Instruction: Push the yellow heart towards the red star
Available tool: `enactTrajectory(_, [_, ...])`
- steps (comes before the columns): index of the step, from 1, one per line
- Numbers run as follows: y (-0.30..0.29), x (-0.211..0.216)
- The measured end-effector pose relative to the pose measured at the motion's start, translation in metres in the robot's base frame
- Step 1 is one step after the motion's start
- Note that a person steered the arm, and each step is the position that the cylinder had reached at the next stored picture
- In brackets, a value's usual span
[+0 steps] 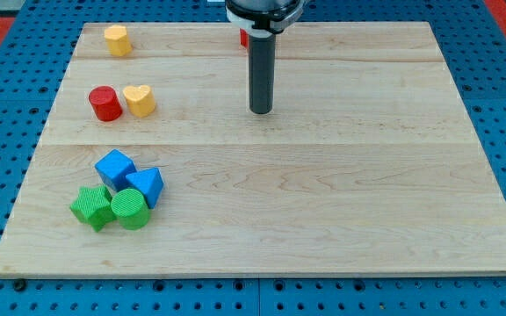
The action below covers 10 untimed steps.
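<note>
Yellow wooden heart block [139,100] at surface's [323,219] ten o'clock, touching red wooden cylinder [105,104]. Red star block [244,38] at twelve, mostly hidden behind rod. My tip [261,111] sits well right of heart, apart. No pincer fitted. Likely needs repositioning to heart's eight o'clock side.

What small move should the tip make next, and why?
Probably slide my tip toward the view's left, passing below the yellow heart. The tip stands right of it, apart, while the red star, mostly hidden behind the rod, lies toward the top right, so the push must start from the heart's lower left.
</note>
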<state>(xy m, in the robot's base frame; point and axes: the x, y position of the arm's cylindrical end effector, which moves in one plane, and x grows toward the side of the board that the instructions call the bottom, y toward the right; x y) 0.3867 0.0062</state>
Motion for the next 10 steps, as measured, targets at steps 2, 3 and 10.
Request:
enactTrajectory(2, [0.004, 0.006])
enactTrajectory(3, [0.004, 0.007])
enactTrajectory(10, [-0.182, -0.007])
